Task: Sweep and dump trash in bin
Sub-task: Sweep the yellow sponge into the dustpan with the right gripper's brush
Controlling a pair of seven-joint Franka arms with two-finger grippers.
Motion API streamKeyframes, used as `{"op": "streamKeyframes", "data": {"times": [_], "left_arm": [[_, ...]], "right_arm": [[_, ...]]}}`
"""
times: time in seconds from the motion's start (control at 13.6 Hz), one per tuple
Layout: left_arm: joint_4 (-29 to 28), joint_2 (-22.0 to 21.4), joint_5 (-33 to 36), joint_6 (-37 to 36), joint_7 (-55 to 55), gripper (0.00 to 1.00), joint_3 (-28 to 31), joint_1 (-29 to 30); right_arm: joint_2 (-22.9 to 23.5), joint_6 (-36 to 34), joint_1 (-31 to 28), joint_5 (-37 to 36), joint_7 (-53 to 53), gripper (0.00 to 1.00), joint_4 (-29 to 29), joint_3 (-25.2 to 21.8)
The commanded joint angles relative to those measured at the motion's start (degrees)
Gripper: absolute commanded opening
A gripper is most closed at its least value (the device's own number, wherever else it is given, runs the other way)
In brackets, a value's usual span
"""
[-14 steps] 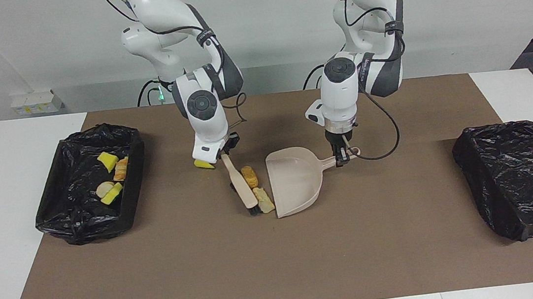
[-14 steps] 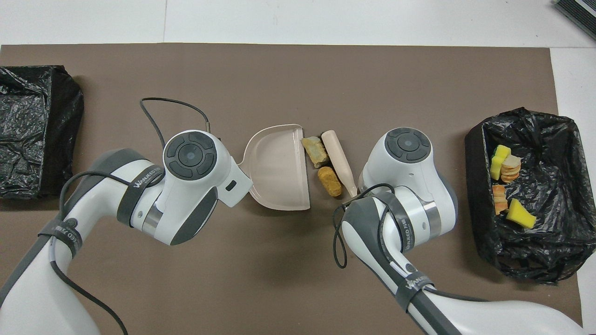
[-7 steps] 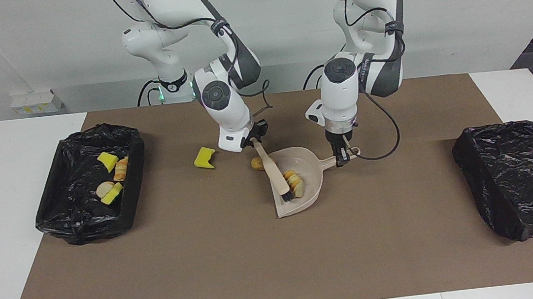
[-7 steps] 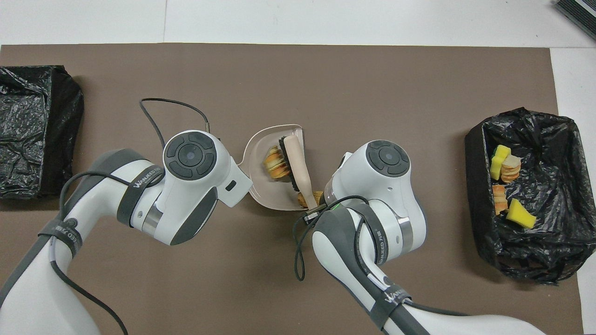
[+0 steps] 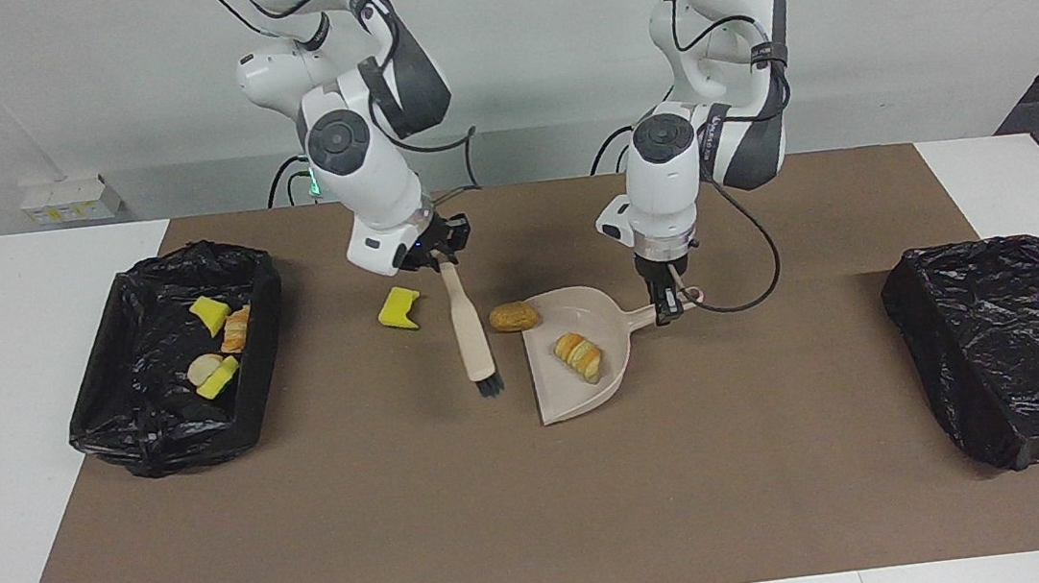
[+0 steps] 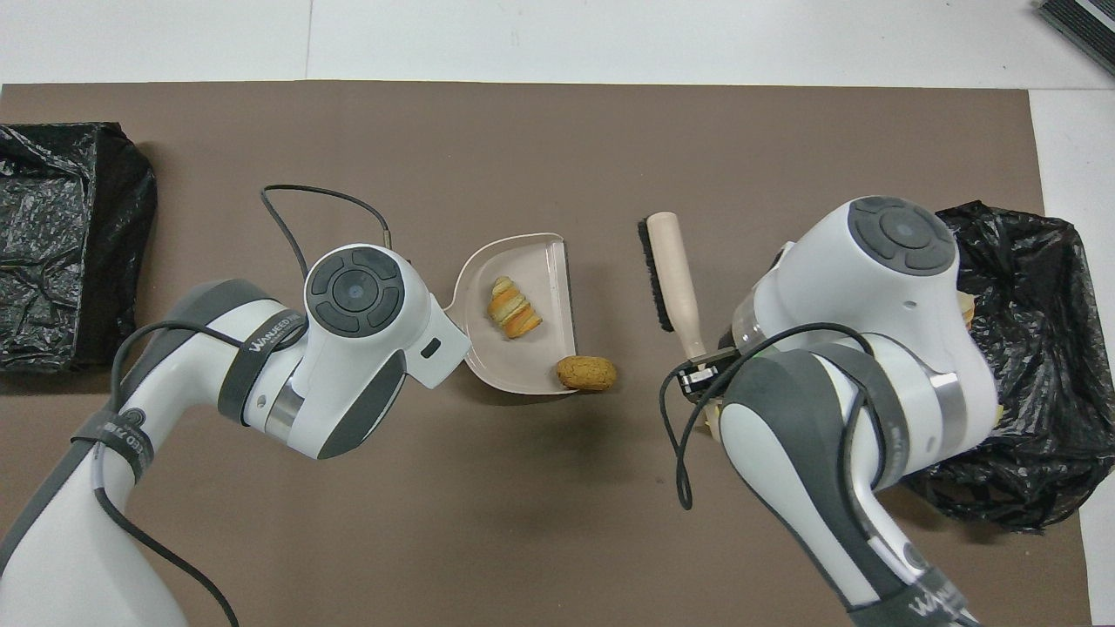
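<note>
Clearly light and rigid-looking, the bread-like lump [image 5: 513, 316] likely rolls; right gripper [image 5: 439, 258] clamps the brush [image 5: 471, 335] handle, left gripper [image 5: 671, 306] pinches the dustpan [image 5: 550, 394] handle.

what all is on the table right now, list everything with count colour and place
dustpan: 1, beige, mid-mat, handle in left gripper
striped scrap: 1, orange-beige, in dustpan
bread-like lump: 1, brown, on mat at dustpan's mouth corner
sponge bit: 1, yellow, on mat toward the open bin
brush: 1, beige, black bristles, held by right gripper
open bin: 1, black-lined, right arm's end, four scraps inside
covered bin: 1, black, left arm's end
left gripper: shut on dustpan handle
right gripper: shut on brush handle
</note>
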Motion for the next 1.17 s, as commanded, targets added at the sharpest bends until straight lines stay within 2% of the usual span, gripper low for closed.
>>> {"op": "streamKeyframes", "data": {"times": [0.0,0.07,0.22,0.37,0.51,0.81,0.88,1.1], "left_arm": [[-1.6,-1.9,0.6,-3.6,4.3,0.00,0.3,-0.6],[-1.8,-2.2,0.7,-4.4,4.2,0.00,0.3,-0.8],[-4.5,-3.8,1.0,-4.6,4.0,0.00,0.4,-2.7],[-6.9,-5.2,1.1,-4.3,3.7,0.00,0.3,-3.6],[-8.4,-6.4,1.1,-4.5,1.0,0.00,0.3,-5.0],[-9.6,-7.3,1.1,-4.5,-2.7,0.00,0.2,-5.8],[-9.6,-7.3,1.1,-4.3,-4.0,0.00,0.2,-5.8],[-9.6,-7.3,1.1,-4.1,-5.2,0.00,0.2,-5.5]], "right_arm": [[-6.4,0.3,-1.0,-6.3,4.0,0.00,-10.7,0.7],[-8.7,1.0,-3.9,-6.8,3.6,0.00,-16.3,0.8],[-11.1,4.1,-4.4,-9.5,7.0,0.00,-25.1,0.8],[-14.6,4.5,-4.2,-12.7,12.9,0.00,-29.7,1.0],[-17.0,7.4,-4.5,-14.5,12.9,0.00,-33.9,1.0],[-14.2,11.5,-2.9,-12.0,11.2,0.00,-35.5,1.4],[-13.3,13.0,0.9,-8.2,10.7,0.00,-35.3,1.3],[-9.9,17.4,6.3,-2.2,11.2,0.00,-34.5,1.4]]}}
